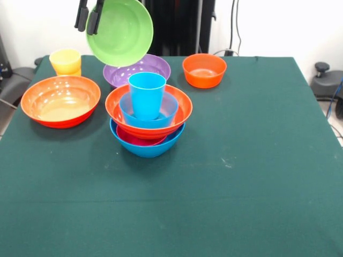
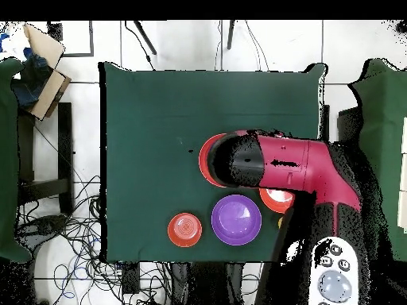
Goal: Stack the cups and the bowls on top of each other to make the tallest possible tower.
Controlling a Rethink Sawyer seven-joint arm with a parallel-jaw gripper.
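Tower [image 1: 148, 119] standing at centre-left of the front view on the green table [image 1: 257, 176]: a large blue bowl [image 1: 147, 147] at the base, a magenta bowl [image 1: 138, 140] showing inside it, a large orange bowl [image 1: 179, 110] nesting on top, a medium blue bowl [image 1: 169, 110] sitting within that, and a sky-blue cup [image 1: 146, 93] standing upright in the middle. Lime green bowl [image 1: 120, 31] hanging in the air at the upper left of the frame, tilted so its hollow is facing the camera, above and behind the tower. Gripper [image 1: 88, 16] clamping the green bowl by its left rim, black fingers [image 1: 95, 19] pressing on either side of the edge. Purple bowl [image 1: 137, 70] resting on the table just behind the tower, partly hidden by the green bowl; in the overhead view the purple bowl [image 2: 236, 219] is lying at lower centre. Small orange bowl [image 1: 204, 70] sitting to the right of the purple one, apart from it; overhead, it [image 2: 184, 229] is showing left of the purple bowl. Second large orange bowl [image 1: 60, 100] sitting at the left edge of the table, close beside the tower. Yellow cup [image 1: 65, 62] standing just behind that bowl. Red arm [image 2: 306, 167] covering most of the tower in the overhead view, only an orange rim peeking out at its left
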